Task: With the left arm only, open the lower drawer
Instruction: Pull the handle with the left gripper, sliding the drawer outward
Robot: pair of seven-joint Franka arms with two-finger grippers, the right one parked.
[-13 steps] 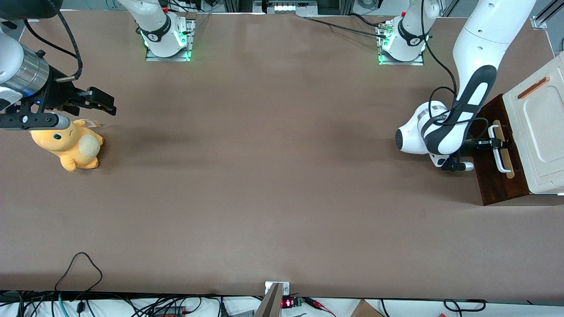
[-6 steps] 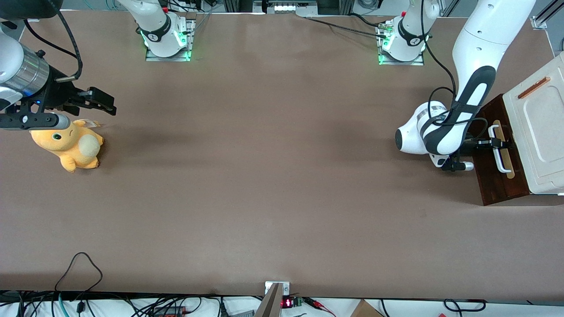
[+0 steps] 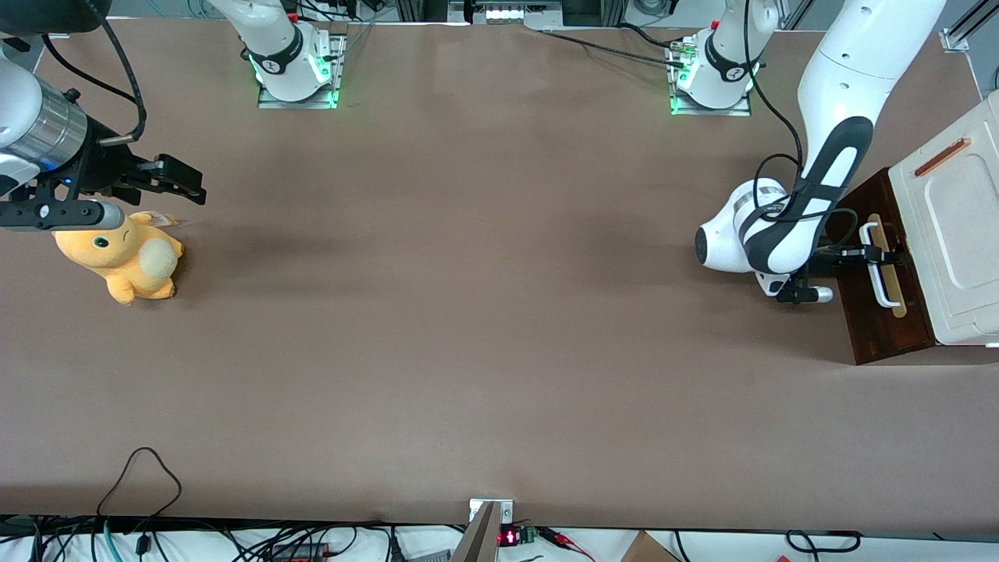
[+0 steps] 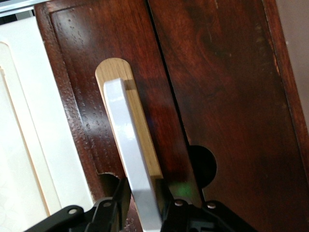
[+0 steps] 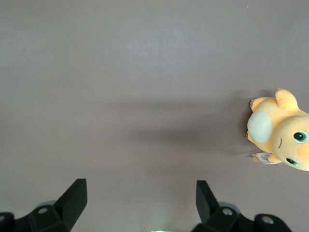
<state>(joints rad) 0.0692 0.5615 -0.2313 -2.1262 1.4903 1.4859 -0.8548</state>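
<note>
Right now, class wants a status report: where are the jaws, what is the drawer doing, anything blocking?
Gripper shut on white bar handle. Lower drawer front stands out from cabinet. Nothing in its path.

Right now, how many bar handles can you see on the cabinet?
2: a white bar handle on the dark reddish-brown lower drawer, gripped by the left arm's black gripper; a copper bar handle on the cream-white panel above.

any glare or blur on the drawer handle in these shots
Left wrist view: the white bar handle looks soft and washed out where the gripper is shut on it; the lower drawer wood shows a mild sheen. Front view: even lighting, a soft shadow on the table.
</note>
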